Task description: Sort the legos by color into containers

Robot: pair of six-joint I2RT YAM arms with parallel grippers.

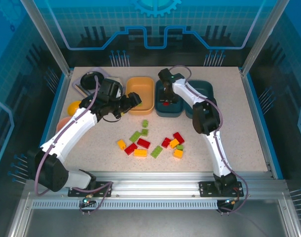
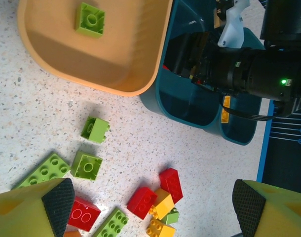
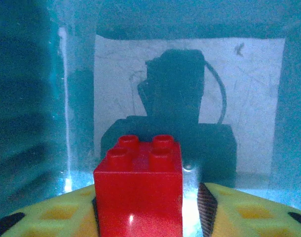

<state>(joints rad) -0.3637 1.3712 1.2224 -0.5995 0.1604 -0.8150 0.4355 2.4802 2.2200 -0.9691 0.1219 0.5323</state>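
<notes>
The left gripper (image 1: 131, 101) hangs at the near left corner of the yellow-orange tray (image 2: 116, 59), its fingers (image 2: 56, 200) spread wide with nothing between them. One light green brick (image 2: 90, 19) lies upside down on that tray's floor. In front of the tray, loose legos (image 1: 150, 143) in light green, red and yellow-orange are scattered on the speckled table (image 1: 239, 123). Just to the right, touching the yellow-orange tray, is the left teal tray (image 1: 169, 112), and the right gripper (image 1: 166, 96) is lowered into it. A red brick (image 3: 139, 190) sits between its yellow fingers: it lies against the left pad, while a bright slit separates it from the right pad (so the jaws are loosened, not clamped). The right teal tray (image 1: 209, 89) is mostly hidden behind the arm. A thin yellow-orange strip (image 2: 225, 108) shows along its wall, too little to identify.
</notes>
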